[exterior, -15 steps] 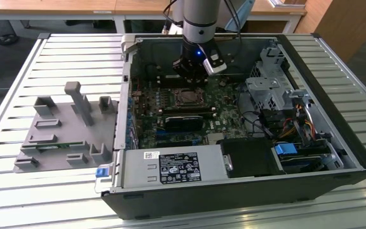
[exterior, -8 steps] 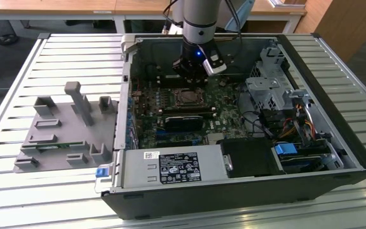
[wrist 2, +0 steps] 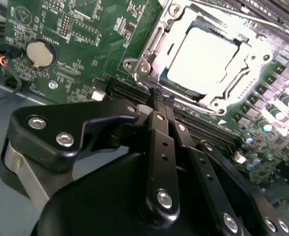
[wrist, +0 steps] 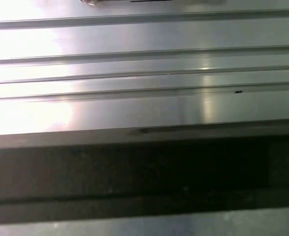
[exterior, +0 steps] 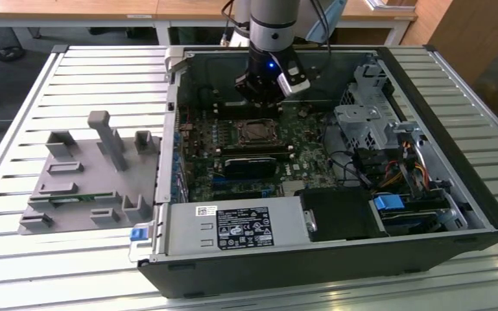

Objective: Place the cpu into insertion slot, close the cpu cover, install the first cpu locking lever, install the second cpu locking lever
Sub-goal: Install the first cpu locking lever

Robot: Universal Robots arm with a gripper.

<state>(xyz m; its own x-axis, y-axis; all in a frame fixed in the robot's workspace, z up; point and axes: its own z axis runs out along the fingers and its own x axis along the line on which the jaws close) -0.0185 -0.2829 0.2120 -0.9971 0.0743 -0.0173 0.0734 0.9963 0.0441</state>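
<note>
Arm upright inside the open computer case [exterior: 422,214], its end effector [wrist 2: 161,101] clenched with nothing between the fingertips, poised just beside the insertion slot [wrist 2: 149,64]. The cpu [wrist 2: 203,56] lies seated in the slot (cpu cover [wrist 2: 233,83] down around it).

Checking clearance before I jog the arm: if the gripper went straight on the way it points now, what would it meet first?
Probably the long black slots beside the cpu cover; the gripper tips sit just short of the socket, where the cpu lies. Depth is unclear.
</note>
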